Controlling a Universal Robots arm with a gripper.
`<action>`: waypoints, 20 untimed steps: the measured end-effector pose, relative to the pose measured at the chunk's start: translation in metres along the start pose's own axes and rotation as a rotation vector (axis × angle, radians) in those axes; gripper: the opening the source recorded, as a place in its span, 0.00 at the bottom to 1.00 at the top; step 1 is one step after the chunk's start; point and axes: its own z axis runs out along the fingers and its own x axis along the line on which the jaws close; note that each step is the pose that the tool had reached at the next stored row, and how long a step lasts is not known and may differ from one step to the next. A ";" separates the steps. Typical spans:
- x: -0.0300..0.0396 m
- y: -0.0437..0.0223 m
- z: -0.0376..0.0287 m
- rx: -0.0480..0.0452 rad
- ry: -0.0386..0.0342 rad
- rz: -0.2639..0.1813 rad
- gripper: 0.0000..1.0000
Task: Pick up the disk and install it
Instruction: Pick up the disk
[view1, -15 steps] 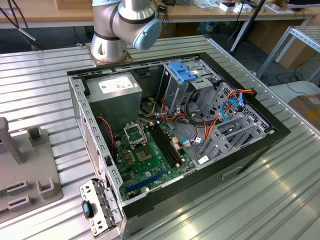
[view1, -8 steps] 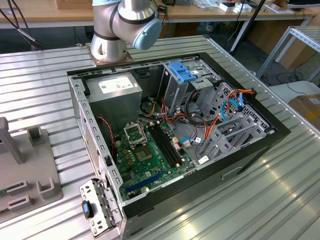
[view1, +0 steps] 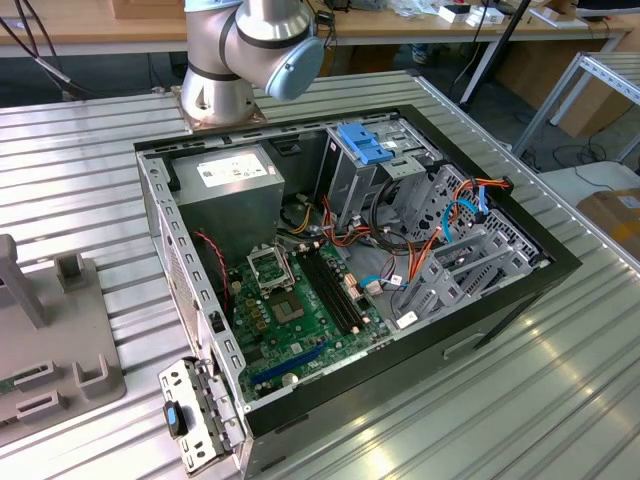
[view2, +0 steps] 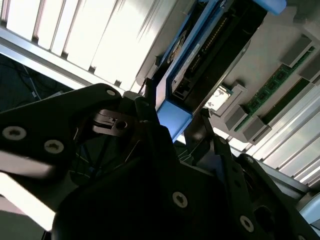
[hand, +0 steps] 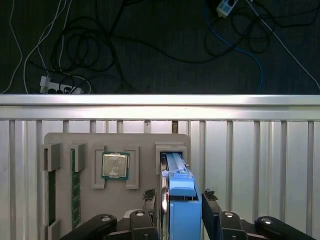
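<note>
Closing narrowly on the disk (hand: 182, 212), the claw (hand: 178, 196) is seen in both wrist views with a dark finger (hand: 149, 200) set against each flat side of the blue frame. In the second wrist view the claw (view2: 174, 119) is seen from below, and the disk (view2: 215, 50) runs away from it between the two fingers (view2: 145, 112).

The disk is stood on edge in a slot of a grey holder (hand: 115, 205), and its lower part is kept inside that slot. Further along the same holder, a square processor chip (hand: 115, 165) is laid flat in a recess, and a green memory stick (hand: 76, 185) is set in a narrow channel beyond it. The holder is carried on a ribbed metal surface (hand: 250, 165); past the surface's far rail, tangled cables (hand: 100, 45) are spread over a dark floor.

In the exterior view, the holder (view1: 50, 335) is found at the exterior view's left on the surface (view1: 450, 420). An open computer case (view1: 560, 262) is laid on its side to the right of it, well apart from the disk. A green circuit board (view1: 290, 310) is exposed near the front of the case, a grey power supply (view1: 230, 185) is placed farther back, and a ribbed blue flap (view1: 362, 143) is raised at the far side. The arm's base (view1: 215, 70) is mounted just behind the case.
</note>
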 end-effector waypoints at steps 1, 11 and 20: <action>0.0000 0.0000 0.0000 0.0000 0.0000 0.000 0.49; 0.0000 0.0000 0.0000 0.0000 0.0000 0.000 0.37; 0.0000 0.0000 -0.0030 -0.0001 0.0000 0.000 0.37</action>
